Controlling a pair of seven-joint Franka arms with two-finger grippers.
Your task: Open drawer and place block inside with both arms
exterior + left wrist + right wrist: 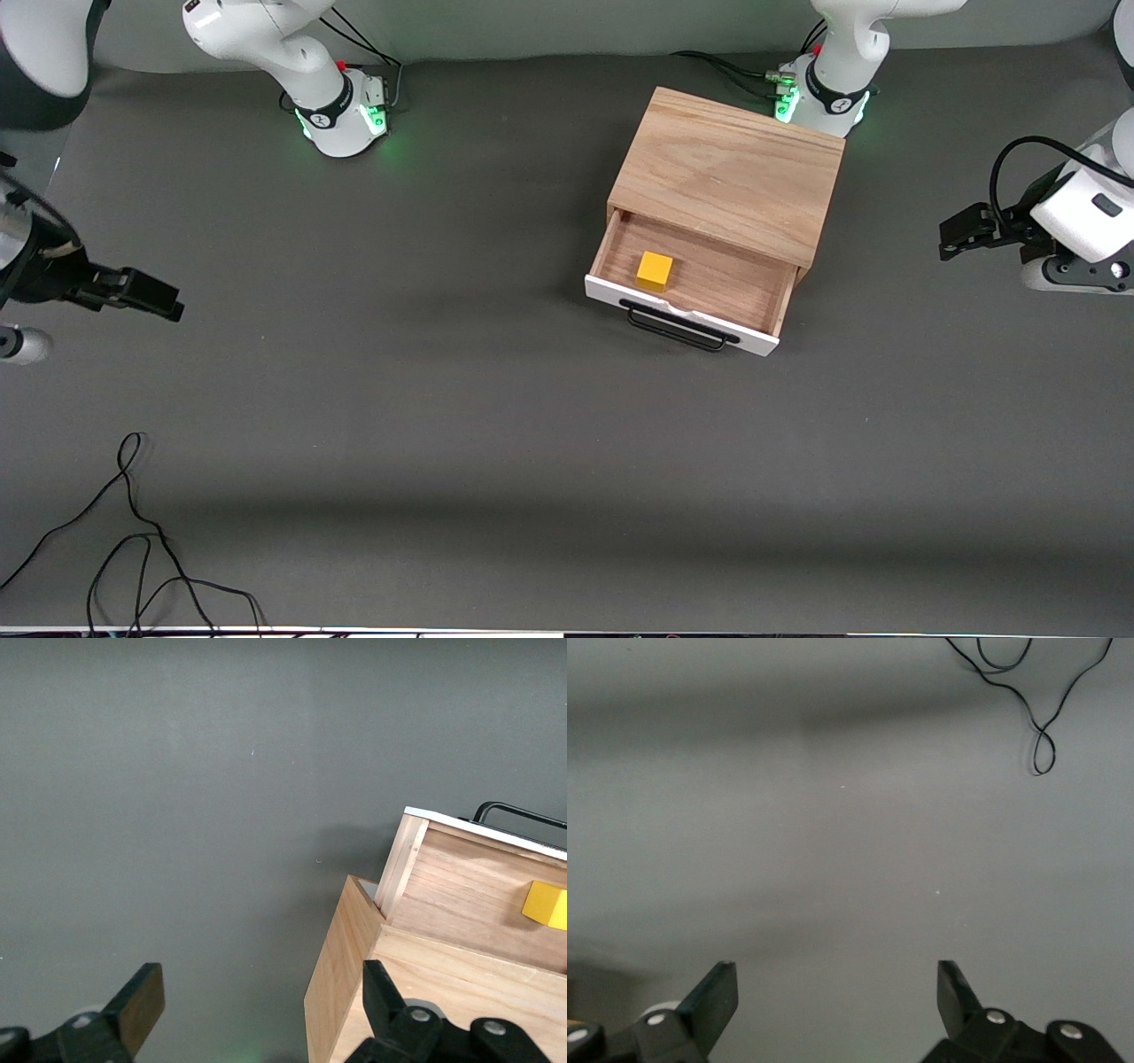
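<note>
Yellow-orange and plain-faced, the block [656, 270] is seen lying flat on the wooden floor of the drawer [772, 301], toward the right arm's end of it and just inside the white front panel. The drawer is pulled well out of the oak cabinet [726, 173], its black handle [678, 326] facing the front camera.

The left gripper [961, 232] is held in the air over bare table [443, 399] off the cabinet's end, well apart from the block; its fingers [142, 1001] are spread wide and nothing is gripped. The right gripper [146, 295] is held over the table at the right arm's end, far from the drawer, its fingers [718, 997] likewise spread wide and empty. A loose black cable [133, 532] lies well clear of both.

Placement looks finished. If anything remains, both arms are best kept clear of the drawer so the block is not disturbed.
</note>
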